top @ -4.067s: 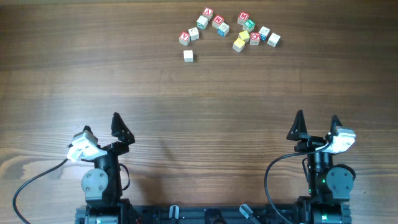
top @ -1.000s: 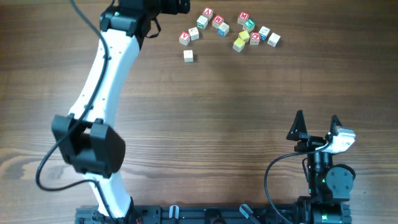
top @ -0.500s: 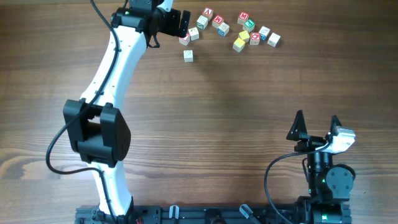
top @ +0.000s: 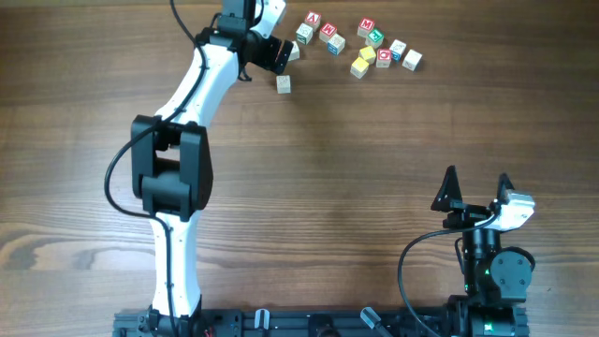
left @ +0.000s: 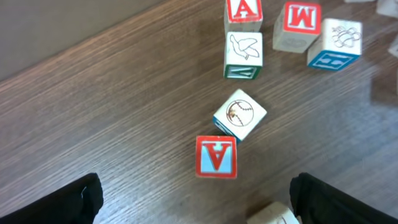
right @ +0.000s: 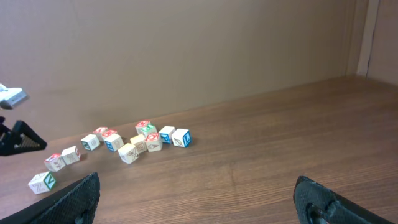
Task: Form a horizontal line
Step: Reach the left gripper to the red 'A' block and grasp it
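Observation:
My left gripper [top: 274, 54] hangs open above the left end of the cube cluster. In the left wrist view the red V cube [left: 216, 157] lies on the table ahead of the gap between the fingers [left: 74, 199], untouched. A pale cube [left: 273, 215] sits beside the right finger; it lies apart from the cluster [top: 284, 84] and shows a green side [right: 40, 182]. A whitish cube with a ball drawing [left: 240, 114] lies just beyond the V cube. A bird cube with a green side [left: 243, 55] is farther on. My right gripper [top: 477, 178] rests open at the near right.
More letter cubes lie to the right in the cluster: a red M cube [left: 297, 25], a blue-marked cube [left: 334, 40], a yellow cube [top: 367, 54] and several others [top: 398, 51]. The left arm [top: 178, 140] stretches across the left of the wooden table [top: 374, 168].
The left arm has moved slightly right, back and down, bringing its open gripper over the red V cube. The cubes and the right arm have not moved.

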`<state>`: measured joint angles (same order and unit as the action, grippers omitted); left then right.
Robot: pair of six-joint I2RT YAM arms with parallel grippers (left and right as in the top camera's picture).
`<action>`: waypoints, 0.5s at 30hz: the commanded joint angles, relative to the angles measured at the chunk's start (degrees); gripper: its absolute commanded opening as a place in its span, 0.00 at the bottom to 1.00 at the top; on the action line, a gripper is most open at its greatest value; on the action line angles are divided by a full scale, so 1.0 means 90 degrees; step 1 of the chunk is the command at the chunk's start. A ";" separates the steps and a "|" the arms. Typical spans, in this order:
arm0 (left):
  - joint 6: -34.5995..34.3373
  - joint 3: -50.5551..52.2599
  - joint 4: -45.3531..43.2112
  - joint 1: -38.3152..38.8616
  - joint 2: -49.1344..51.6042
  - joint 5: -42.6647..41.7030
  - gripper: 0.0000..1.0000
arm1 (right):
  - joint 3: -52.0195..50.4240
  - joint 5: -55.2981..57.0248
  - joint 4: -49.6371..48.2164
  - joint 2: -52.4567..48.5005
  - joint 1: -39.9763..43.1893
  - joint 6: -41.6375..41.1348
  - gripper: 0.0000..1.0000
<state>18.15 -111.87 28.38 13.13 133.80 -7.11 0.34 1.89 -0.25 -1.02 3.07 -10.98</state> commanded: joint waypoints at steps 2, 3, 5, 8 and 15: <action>0.0104 -0.0070 -0.0109 0.0032 0.0425 -0.0112 1.00 | -0.0005 -0.0083 -0.0027 0.0012 0.0036 0.0036 1.00; 0.0102 -0.0070 -0.0112 0.0032 0.0474 -0.0131 1.00 | -0.0005 -0.0083 -0.0027 0.0012 0.0036 0.0039 1.00; 0.0102 -0.0070 -0.0158 0.0032 0.0614 -0.0131 1.00 | -0.0005 -0.0080 -0.0027 0.0012 0.0036 0.0039 1.00; 0.0102 -0.0070 -0.0274 0.0036 0.0724 -0.0155 1.00 | -0.0005 -0.0083 -0.0027 0.0012 0.0036 0.0036 1.00; 0.0102 -0.0070 -0.0610 0.0170 0.1100 -0.0175 0.70 | -0.0005 -0.0083 -0.0027 0.0012 0.0036 0.0039 1.00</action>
<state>18.22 -111.94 22.44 13.87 141.58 -7.75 0.34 1.89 -0.25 -1.02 3.07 -10.98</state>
